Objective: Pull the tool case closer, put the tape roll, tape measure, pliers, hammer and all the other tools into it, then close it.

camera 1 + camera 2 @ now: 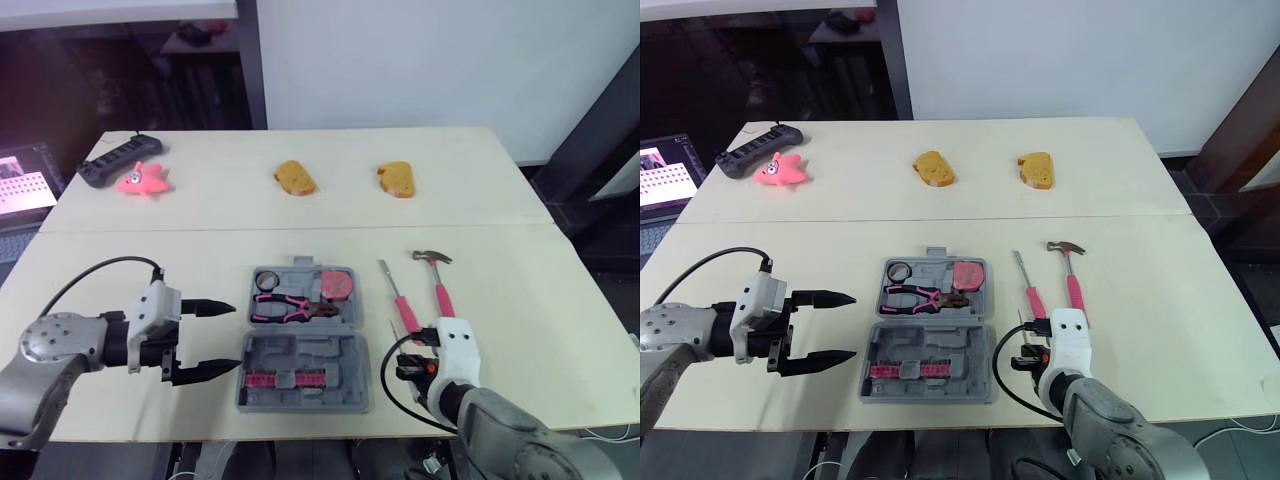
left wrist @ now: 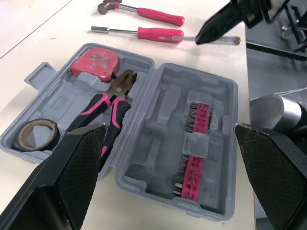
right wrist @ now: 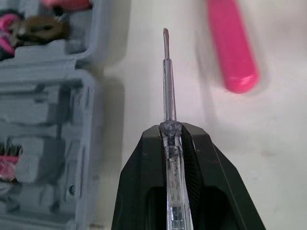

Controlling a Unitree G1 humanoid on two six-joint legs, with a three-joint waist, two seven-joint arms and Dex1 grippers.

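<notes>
Packing looked about halfway done, I reckoned: the tool case (image 1: pixel 305 352) sat open near the table's (image 1: pixel 520 300) front edge, with the tape roll (image 1: pixel 267 279), pliers (image 1: pixel 285 305) and tape measure (image 1: pixel 338 284) lying in its far half (the near half held just a strip of pink bits (image 1: pixel 285 380)). The right gripper (image 3: pixel 171 132) was clamped on a clear screwdriver (image 3: pixel 166 86), its tip over bare table just beside the case's right wall. The left gripper (image 1: pixel 235 337) hovered by the case's left side, fingers spread wide, holding nothing. The hammer (image 1: pixel 438 280) and pink-handled screwdriver (image 1: pixel 400 300) lay side by side between the case and the table's right edge. The next move, I'd guess, called for swinging the clear screwdriver over a free slot and letting go.
</notes>
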